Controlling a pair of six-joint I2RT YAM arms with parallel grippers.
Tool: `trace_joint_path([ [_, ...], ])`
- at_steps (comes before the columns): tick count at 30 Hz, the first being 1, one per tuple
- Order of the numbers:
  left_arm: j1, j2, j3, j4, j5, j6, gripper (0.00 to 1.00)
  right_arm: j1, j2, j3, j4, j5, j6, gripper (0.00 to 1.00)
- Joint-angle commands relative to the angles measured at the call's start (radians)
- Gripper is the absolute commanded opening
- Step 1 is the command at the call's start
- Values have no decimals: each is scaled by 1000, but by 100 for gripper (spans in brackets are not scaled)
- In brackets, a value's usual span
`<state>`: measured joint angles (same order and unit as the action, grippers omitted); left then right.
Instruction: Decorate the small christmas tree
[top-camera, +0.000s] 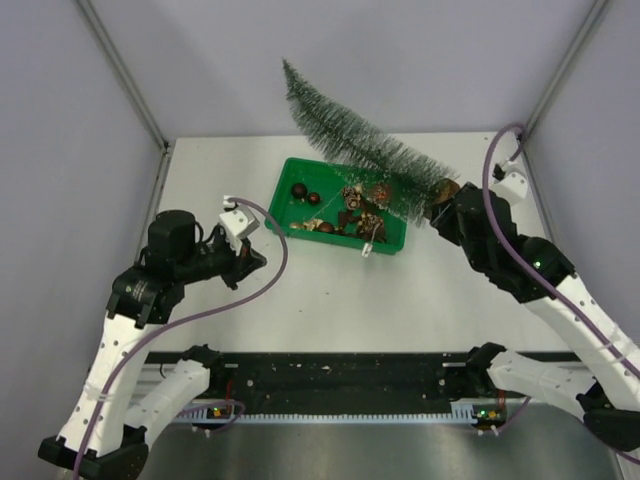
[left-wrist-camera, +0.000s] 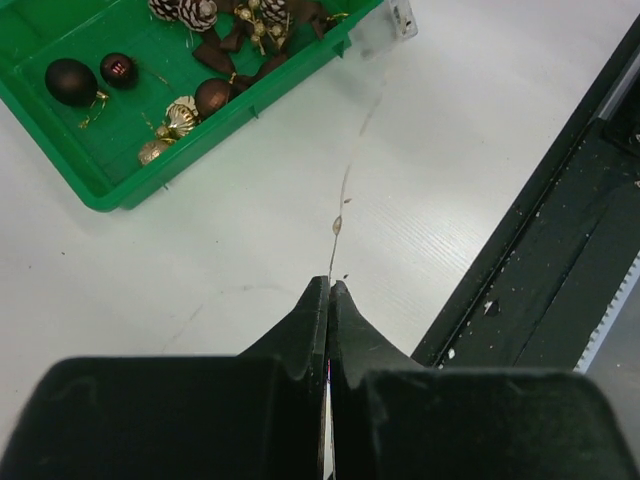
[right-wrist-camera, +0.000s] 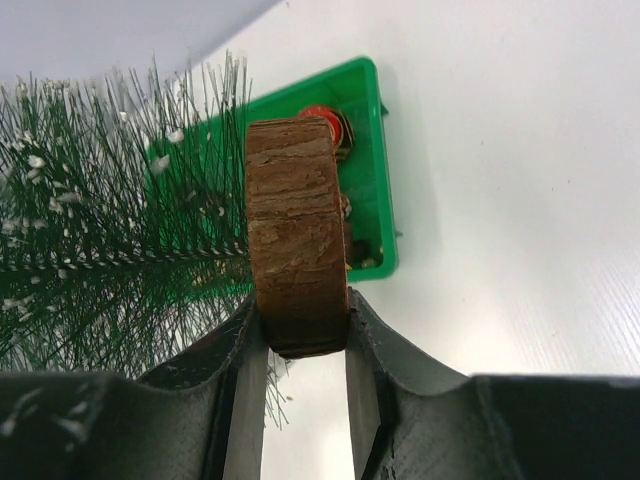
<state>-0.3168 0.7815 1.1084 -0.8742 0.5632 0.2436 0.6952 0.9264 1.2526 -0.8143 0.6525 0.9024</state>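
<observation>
R gripper was clamped on the brown wooden base of the small christmas tree, fingers pressing the disc's two flat faces, rim edge-on to the wrist cam. Bark-like grain showed on the rim.

Tree: slim cone, bristly dark green w/ whitish frosted tips, wire stem running out of the disc's centre. It was off the table & tilted. The base sat low at the R gripper, by the far R end of the green tray. The tip pointed up & to the L, toward the back wall. Lower branches hung over the tray's far R part.

R arm reached fwd from its mount at near R, elbow bent, wrist angled in toward the tray's R end.

L gripper had fingers pressed together, nothing btwn them. It hovered above bare table just L of the tray's near-L corner, pointing toward it. L arm was folded, elbow out to the L.

In the tray: dark brown baubles, pine cones, some gold bits.
</observation>
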Motion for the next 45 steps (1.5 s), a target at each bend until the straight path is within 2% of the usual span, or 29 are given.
trace_joint_path([
  [1, 2, -1, 34, -61, 7, 92, 0, -10, 32, -70, 92, -70, 44, 0],
  [10, 2, 21, 183, -224, 36, 243, 0, -11, 75, -289, 230, -180, 67, 0],
  [14, 2, 44, 225, -240, 26, 295, 3, -2, 115, -358, 293, -214, -17, 0],
  [22, 1, 133, 323, -226, -77, 440, 5, 138, 181, -363, 201, -50, -200, 0],
  [30, -10, 131, 271, -117, -163, 591, 9, 187, 112, -410, 195, -39, -373, 0],
  [35, -11, 122, 231, 9, -134, 646, 8, 239, 109, -430, 211, -50, -442, 0],
  [41, -11, 150, 171, 72, -79, 614, 7, 245, 25, -479, 276, -181, -536, 0],
  [45, -11, 166, 120, 99, -89, 614, 7, 245, -43, -486, 290, -275, -617, 0],
])
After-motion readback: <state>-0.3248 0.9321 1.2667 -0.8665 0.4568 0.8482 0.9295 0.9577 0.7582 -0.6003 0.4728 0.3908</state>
